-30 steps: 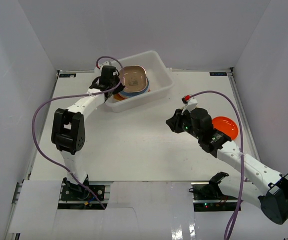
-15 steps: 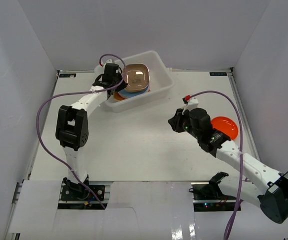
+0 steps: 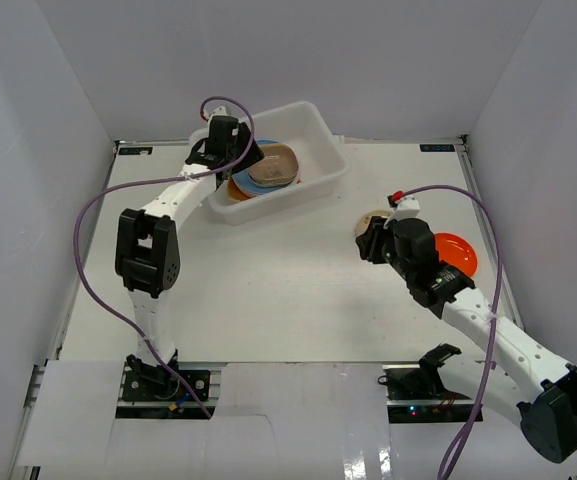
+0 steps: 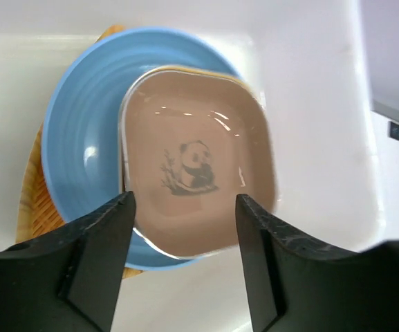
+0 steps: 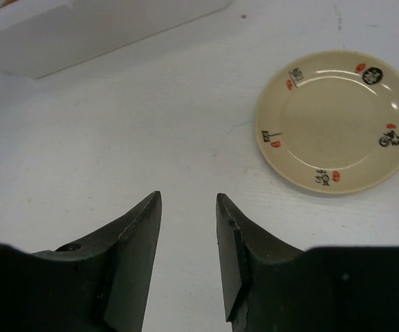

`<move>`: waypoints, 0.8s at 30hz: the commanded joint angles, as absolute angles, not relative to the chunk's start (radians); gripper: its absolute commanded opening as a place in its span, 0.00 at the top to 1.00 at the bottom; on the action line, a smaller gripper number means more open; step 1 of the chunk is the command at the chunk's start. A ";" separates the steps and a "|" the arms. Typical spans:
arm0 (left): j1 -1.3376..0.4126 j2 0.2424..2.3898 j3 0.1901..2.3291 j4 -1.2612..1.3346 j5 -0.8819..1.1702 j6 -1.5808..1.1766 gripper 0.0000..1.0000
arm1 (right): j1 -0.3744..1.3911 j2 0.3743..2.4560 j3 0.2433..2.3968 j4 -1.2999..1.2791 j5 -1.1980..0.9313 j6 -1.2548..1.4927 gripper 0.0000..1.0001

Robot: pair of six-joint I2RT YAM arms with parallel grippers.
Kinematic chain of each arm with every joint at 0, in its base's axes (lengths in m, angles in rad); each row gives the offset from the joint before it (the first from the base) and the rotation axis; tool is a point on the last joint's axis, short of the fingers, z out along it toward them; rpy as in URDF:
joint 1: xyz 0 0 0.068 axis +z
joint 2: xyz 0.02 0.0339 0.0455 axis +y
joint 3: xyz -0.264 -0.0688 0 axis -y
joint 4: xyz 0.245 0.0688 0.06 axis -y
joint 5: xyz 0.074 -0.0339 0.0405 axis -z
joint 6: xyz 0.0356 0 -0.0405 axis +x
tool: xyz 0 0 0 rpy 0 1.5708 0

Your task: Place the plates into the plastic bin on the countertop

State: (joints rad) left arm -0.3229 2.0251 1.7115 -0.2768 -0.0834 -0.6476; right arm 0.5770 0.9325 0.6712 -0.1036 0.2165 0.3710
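The plastic bin stands at the back of the countertop. In it a squarish brown plate with a panda picture lies on a blue plate, over a woven wicker plate. My left gripper hangs open just above the brown plate, holding nothing. A cream plate with red and black marks lies on the countertop. My right gripper is open over bare surface, left of and nearer than that plate. An orange plate lies right of the right arm.
White walls close in the countertop on the left, back and right. The bin's near wall shows at the top left of the right wrist view. Purple cables loop from both arms.
My left gripper has opened and let go of the brown plate, which now lies on the blue plate in the bin. My right gripper has opened wider and shifted right, uncovering the cream plate.
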 commanded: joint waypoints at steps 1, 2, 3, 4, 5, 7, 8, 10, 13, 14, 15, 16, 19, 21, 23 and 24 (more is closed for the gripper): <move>-0.325 1.936 1.784 -0.262 -0.048 -0.615 0.29 | 0.516 0.913 0.626 -0.110 0.273 0.413 0.56; -0.325 1.918 1.784 -0.261 -0.043 -0.614 0.29 | 0.500 0.911 0.615 -0.109 0.268 0.426 0.55; -0.325 1.876 1.776 -0.256 -0.031 -0.612 0.29 | 0.483 0.911 0.608 -0.109 0.262 0.457 0.55; -0.325 1.852 1.764 -0.252 -0.025 -0.609 0.29 | 0.450 0.908 0.585 -0.109 0.258 0.477 0.49; -0.325 1.826 1.731 -0.249 -0.017 -0.603 0.29 | 0.434 0.907 0.574 -0.106 0.252 0.495 0.46; -0.327 1.725 1.677 -0.242 0.033 -0.601 0.29 | 0.381 0.907 0.539 -0.094 0.229 0.544 0.43; -0.327 1.683 1.593 -0.236 0.055 -0.604 0.29 | 0.365 0.905 0.525 -0.086 0.219 0.564 0.38; -0.325 1.540 1.487 -0.198 0.130 -0.609 0.28 | 0.319 0.896 0.494 -0.061 0.187 0.627 0.37; -0.328 1.355 1.280 -0.167 0.233 -0.612 0.22 | 0.262 0.899 0.422 0.006 0.154 0.696 0.37; -0.333 1.315 1.234 -0.166 0.259 -0.603 0.21 | 0.250 0.908 0.387 0.037 0.140 0.748 0.37; -0.334 1.280 1.192 -0.175 0.282 -0.568 0.18 | 0.235 0.917 0.371 0.076 0.123 0.771 0.38; -0.337 1.211 1.117 -0.187 0.311 -0.552 0.18 | 0.216 0.940 0.356 0.103 0.103 0.793 0.38; -0.344 1.132 1.019 -0.265 0.354 -0.463 0.15 | 0.190 0.989 0.304 0.195 0.089 0.891 0.40; -0.350 1.053 0.973 -0.305 0.348 -0.439 0.15 | 0.187 1.014 0.279 0.259 0.109 0.940 0.41; -0.351 0.994 0.887 -0.305 0.360 -0.434 0.14 | 0.186 1.048 0.264 0.302 0.147 0.968 0.42; -0.350 0.952 0.862 -0.301 0.373 -0.428 0.14 | 0.184 1.063 0.256 0.323 0.161 1.004 0.43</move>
State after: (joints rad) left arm -0.3489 1.0256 0.9318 -0.2447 0.3145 -0.4843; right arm 0.1902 1.0374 0.2703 0.1596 0.1246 0.8841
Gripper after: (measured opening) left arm 0.852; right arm 0.579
